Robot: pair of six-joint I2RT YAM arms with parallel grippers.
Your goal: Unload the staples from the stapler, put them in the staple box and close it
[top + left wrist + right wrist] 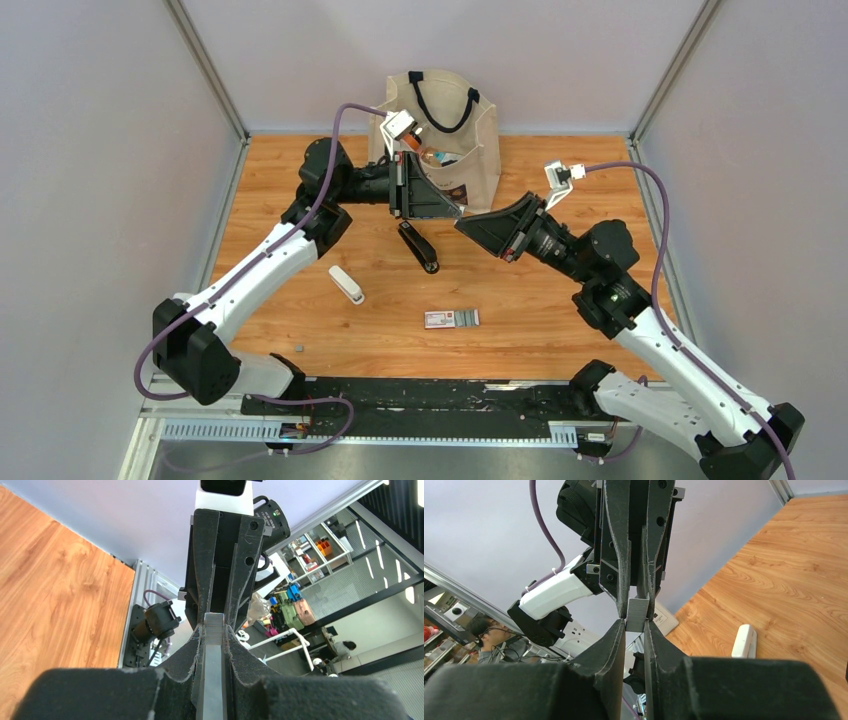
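Note:
The black stapler (419, 246) lies on the table below my left gripper (455, 208). In the left wrist view my left gripper (214, 635) is shut on a short grey block of staples. The block sits between the fingertips of both grippers. My right gripper (463, 224) meets the left one tip to tip. In the right wrist view my right gripper (636, 626) is shut on the lower end of the staples (638, 612), just under the left fingertips (621, 590).
A beige tote bag (470, 150) stands at the back behind the left gripper. A white oblong bar (346, 284) lies left of the stapler and also shows in the right wrist view (744, 641). A small red-and-white box (451, 319) lies in front. A tiny grey bit (298, 348) lies near the left base.

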